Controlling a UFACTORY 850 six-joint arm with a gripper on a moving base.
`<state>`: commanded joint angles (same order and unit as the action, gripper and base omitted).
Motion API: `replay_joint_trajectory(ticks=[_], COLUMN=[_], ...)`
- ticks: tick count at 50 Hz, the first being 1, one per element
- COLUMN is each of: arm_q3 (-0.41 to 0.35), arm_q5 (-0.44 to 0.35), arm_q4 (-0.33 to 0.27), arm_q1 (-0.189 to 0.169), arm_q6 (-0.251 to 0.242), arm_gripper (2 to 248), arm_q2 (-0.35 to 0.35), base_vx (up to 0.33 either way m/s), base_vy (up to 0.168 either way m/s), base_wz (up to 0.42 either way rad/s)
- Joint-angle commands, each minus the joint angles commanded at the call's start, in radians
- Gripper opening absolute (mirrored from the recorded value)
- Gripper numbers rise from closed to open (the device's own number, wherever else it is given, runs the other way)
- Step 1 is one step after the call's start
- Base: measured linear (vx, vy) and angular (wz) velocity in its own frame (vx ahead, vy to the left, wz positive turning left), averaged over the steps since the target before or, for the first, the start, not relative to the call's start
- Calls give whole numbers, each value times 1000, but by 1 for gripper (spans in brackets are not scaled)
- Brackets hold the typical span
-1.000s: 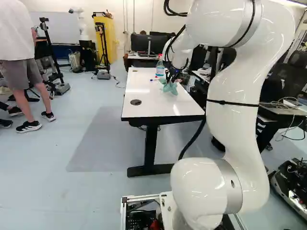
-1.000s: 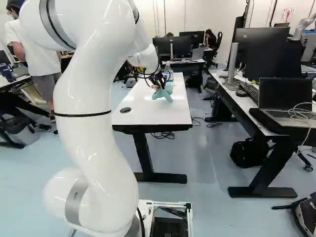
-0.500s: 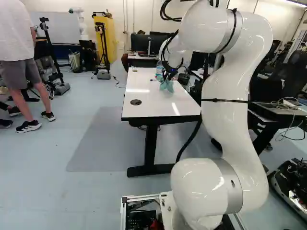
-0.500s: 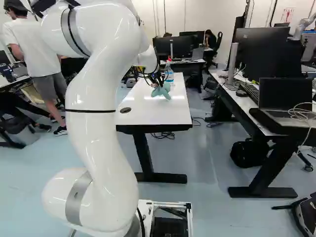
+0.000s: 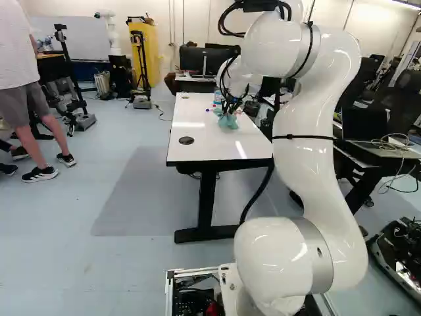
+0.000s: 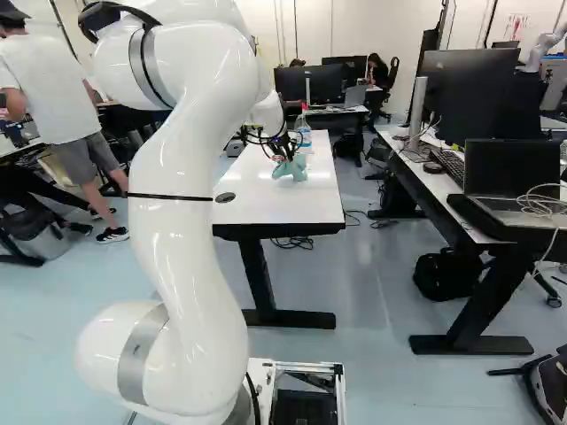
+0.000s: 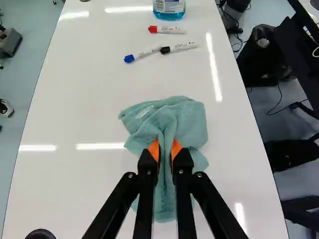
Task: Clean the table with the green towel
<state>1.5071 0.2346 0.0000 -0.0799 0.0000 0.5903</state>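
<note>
1. The towel (image 7: 188,119) lies bunched on the table (image 7: 89,109), its folds spread ahead of and under the gripper.
2. The gripper (image 7: 166,150) has a fold of towel pinched between its fingers; keep that grip firm through each stroke.
3. The step looks like wiping: press lightly, so cloth rather than fingertips meets the table, and overlap the passes.
4. Ahead lie three pens (image 7: 167,30), the blue- and black-capped ones nearest; stop short or they may roll.
5. Beyond them stands the bottle (image 7: 169,7); a bump could tip it.
</note>
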Motion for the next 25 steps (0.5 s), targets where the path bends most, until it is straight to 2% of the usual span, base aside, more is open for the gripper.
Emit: replay_joint_trajectory(ticks=[25], arm_q3=[11], arm_q5=[0], arm_q4=[0], arm_q1=[0], arm_q6=[0], arm_gripper=[48], arm_q2=[54], base_vx=[0], base_vy=[0], base_wz=[0])
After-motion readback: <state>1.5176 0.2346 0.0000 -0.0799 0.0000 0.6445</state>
